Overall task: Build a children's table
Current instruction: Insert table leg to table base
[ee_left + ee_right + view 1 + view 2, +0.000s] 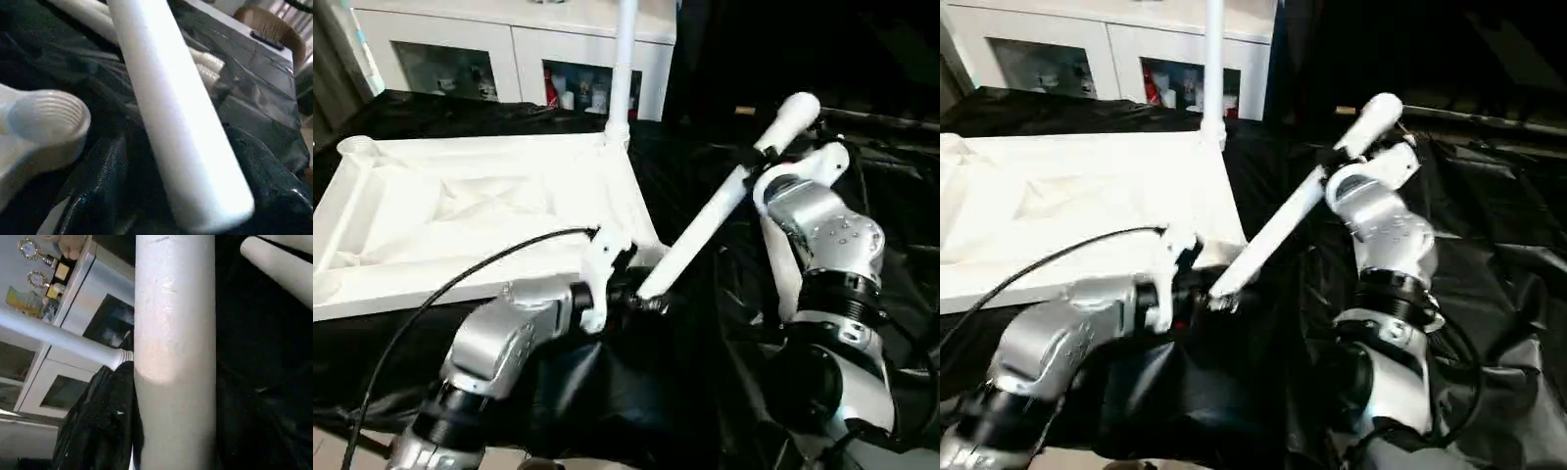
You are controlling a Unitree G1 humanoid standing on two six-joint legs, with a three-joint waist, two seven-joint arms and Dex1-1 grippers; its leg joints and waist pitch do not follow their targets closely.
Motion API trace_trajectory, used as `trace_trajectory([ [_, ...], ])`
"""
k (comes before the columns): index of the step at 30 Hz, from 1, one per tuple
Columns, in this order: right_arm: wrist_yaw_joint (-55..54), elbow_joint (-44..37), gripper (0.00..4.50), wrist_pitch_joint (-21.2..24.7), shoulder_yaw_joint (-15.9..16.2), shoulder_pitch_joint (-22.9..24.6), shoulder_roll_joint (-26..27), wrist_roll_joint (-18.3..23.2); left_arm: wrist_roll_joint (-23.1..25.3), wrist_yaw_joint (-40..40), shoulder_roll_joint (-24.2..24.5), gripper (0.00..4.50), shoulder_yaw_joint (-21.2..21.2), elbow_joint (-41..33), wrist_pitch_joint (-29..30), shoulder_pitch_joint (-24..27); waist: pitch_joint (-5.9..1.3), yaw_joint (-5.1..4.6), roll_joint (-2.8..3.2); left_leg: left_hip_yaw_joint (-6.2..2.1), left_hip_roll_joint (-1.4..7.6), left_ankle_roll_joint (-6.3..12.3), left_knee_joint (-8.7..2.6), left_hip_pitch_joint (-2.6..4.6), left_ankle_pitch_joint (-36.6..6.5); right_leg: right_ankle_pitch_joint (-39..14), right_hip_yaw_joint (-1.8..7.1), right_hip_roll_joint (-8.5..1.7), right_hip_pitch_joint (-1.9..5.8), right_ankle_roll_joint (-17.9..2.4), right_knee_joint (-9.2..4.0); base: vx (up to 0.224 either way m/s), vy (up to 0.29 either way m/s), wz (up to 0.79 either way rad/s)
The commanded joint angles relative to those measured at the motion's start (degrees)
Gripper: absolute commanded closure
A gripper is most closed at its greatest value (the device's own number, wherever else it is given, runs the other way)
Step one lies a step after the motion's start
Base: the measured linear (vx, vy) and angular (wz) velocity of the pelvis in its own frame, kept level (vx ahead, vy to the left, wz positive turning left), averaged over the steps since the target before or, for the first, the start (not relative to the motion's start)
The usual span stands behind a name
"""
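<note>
The left eye view shows, nearest to the camera, the two silver forearms over a work surface covered with black cloth (705, 392). The left gripper (641, 299) is at the lower end of a slanted white leg (710, 220), close to the near right corner of the table top (460, 215). Its fingers stand on both sides of the leg's end, but I cannot tell if they press on it or are only around it. A black cable (460, 279) runs along the left forearm to the wrist.

The leg rises from this point to the far right. The right gripper (766, 166) is near the leg's upper, rounded end, and its fingers are closed around the tube, about half apart, so this gripper holds the leg. In the right wrist view the same leg crosses the picture as a thick white tube very close to the camera.

The table top lies upside down on the black cloth at the left, with the ribbed underside up. In the left wrist view a round threaded corner socket (46, 120) of the top is just beside the leg's lower end, and the leg is not inside it.

Farther away, at the far right corner of the top, a second leg (625, 59) stands upright in its socket. Behind it is a white cabinet (509, 49) with glass doors.
</note>
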Motion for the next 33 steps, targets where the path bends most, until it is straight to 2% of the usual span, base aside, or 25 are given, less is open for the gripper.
trace_trajectory([
  [1, -0.71, -0.24, 2.79, -0.77, -0.36, -1.03, -0.74, 0.81, -0.39, -0.44, 0.32, 1.75, 0.18, -1.54, 0.66, 0.08, -4.18, 0.17, 0.85, 0.01, 0.82, -3.88, -3.78, 0.81, -10.57, -11.56, 2.52, -3.59, 3.15, -4.4, -3.79, 0.0, 0.0, 0.0],
  [3, -0.76, -0.26, 2.79, -0.87, -0.21, -0.98, -0.81, 0.95, -0.6, -0.05, 0.09, 2.06, 0.77, -1.64, 0.53, 0.16, -4.14, 0.13, 0.8, -0.01, 0.81, -3.85, -3.81, 0.79, -10.64, -11.85, 2.49, -3.55, 3.16, -4.24, -3.85, 0.0, 0.0, 0.0],
  [6, -0.96, -0.36, 2.79, -1.03, 0.44, -0.71, -0.93, 1.64, -1.62, 0.31, -0.67, 2.18, 1.94, -1.39, -0.34, -0.33, -4.19, 0.15, 0.81, 0.01, 0.78, -3.88, -3.75, 0.73, -10.21, -11.45, 2.52, -3.57, 3.23, -4.33, -3.83, 0.0, 0.0, 0.0],
  [10, -0.96, -0.3, 2.79, -1.2, 0.88, -0.55, -0.73, 1.66, -2.66, 0.14, -0.99, 2.55, 1.85, -1.8, -0.15, -0.8, -4.27, 0.16, 0.82, 0.01, 0.78, -3.74, -3.72, 0.73, -9.86, -10.18, 2.49, -3.44, 3.24, -4.49, -3.66, 0.0, 0.0, 0.0],
  [27, -0.42, -0.2, 2.8, -0.89, 2.66, -0.26, -0.96, 1.96, -2.74, 0.35, -0.91, 2.9, 1.71, -0.99, -1.08, -1.22, -4.33, 0.15, 0.7, 0.05, 0.73, -3.58, -3.61, 0.72, -9.48, -9.85, 2.52, -3.47, 3.36, -4.53, -3.62, 0.0, 0.0, 0.0],
  [32, 0.75, -0.02, 2.8, -0.54, 4.26, 0.24, -1.63, 1.24, -3.55, 0.15, -0.24, 2.93, 2.84, -1.18, -0.37, -1.42, -4.36, 0.12, 0.79, 0.03, 0.76, -3.54, -3.59, 0.7, -9.03, -8.81, 2.5, -3.43, 3.37, -4.74, -3.45, 0.0, 0.0, 0.0],
  [33, 1.51, -0.05, 2.8, -0.92, 5.38, 0.52, -2.01, 0.3, -3.65, 0.29, -0.26, 2.93, 3.25, -1.05, -0.43, -1.54, -4.34, 0.13, 0.8, 0.02, 0.76, -3.57, -3.6, 0.72, -9.22, -9.11, 2.49, -3.45, 3.36, -4.76, -3.49, 0.0, 0.0, 0.0],
])
